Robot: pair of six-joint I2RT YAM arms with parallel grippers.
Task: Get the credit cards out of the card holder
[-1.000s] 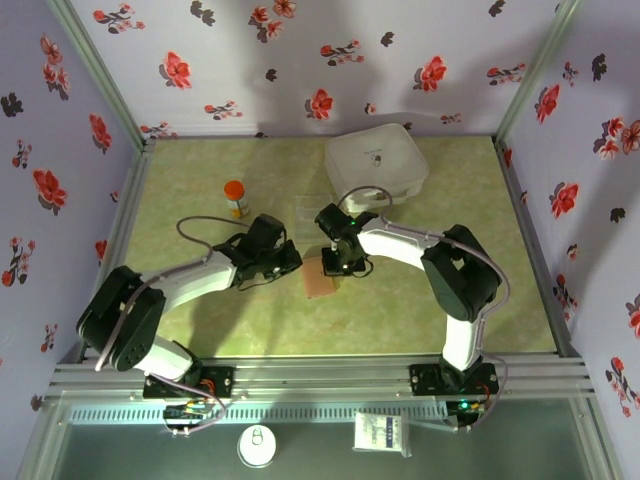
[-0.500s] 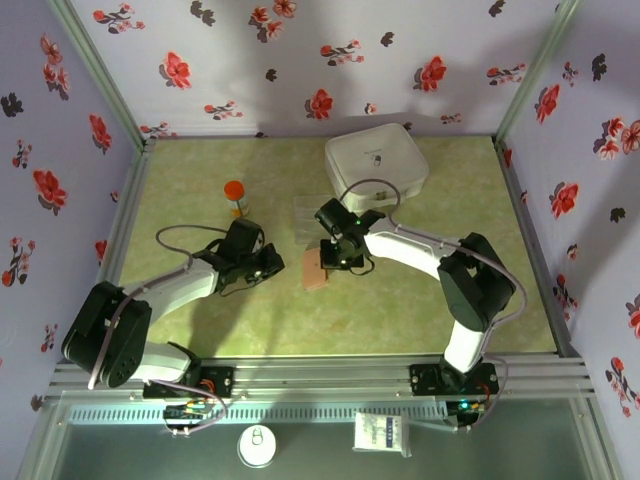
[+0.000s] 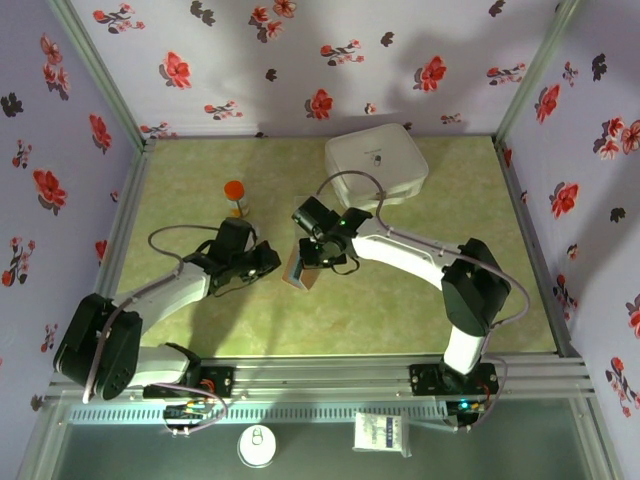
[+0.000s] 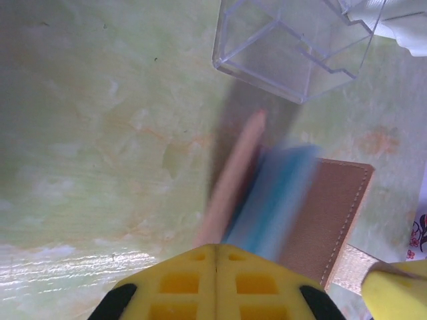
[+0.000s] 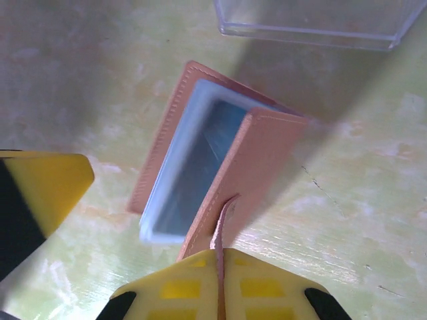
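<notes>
Card holder, tan-brown leather bifold wallet, hangs half-open above green table; right gripper clamps its strap, likely exposing blue-teal plastic credit cards inside. Left gripper clenched, empty, beside.

Tabletop count:
- Wallet: one, near the centre.
- Clear tray: one.
- White case: one, at the far edge.
- Orange-capped bottle: one.

Beyond the near edge:
- Round white object: one.
- Small box: one.
</notes>
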